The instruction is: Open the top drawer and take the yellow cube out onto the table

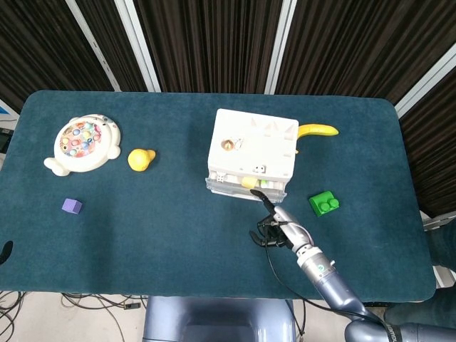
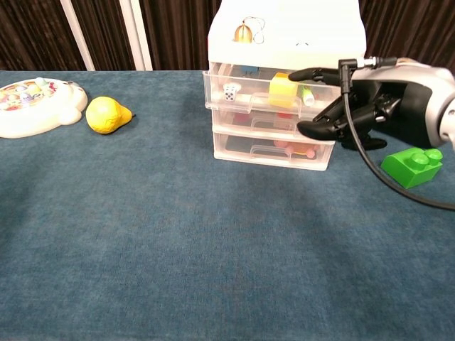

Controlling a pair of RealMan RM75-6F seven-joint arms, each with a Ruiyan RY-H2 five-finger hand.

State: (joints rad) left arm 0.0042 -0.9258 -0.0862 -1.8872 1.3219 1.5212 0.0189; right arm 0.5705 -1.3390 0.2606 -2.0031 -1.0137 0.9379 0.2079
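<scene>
A white three-drawer chest stands mid-table with its top drawer pulled out a little. The yellow cube sits inside that drawer beside a small white die. My right hand hovers just in front of the drawer's right end, raised to about its height, fingers spread and holding nothing. One finger stretches toward the cube without touching it. Only a fingertip of my left hand is seen, at the left edge of the head view.
A green brick lies right of the chest, under my right hand's arm side. A banana lies right of the chest. A yellow pear, a fishing toy and a purple cube lie at the left.
</scene>
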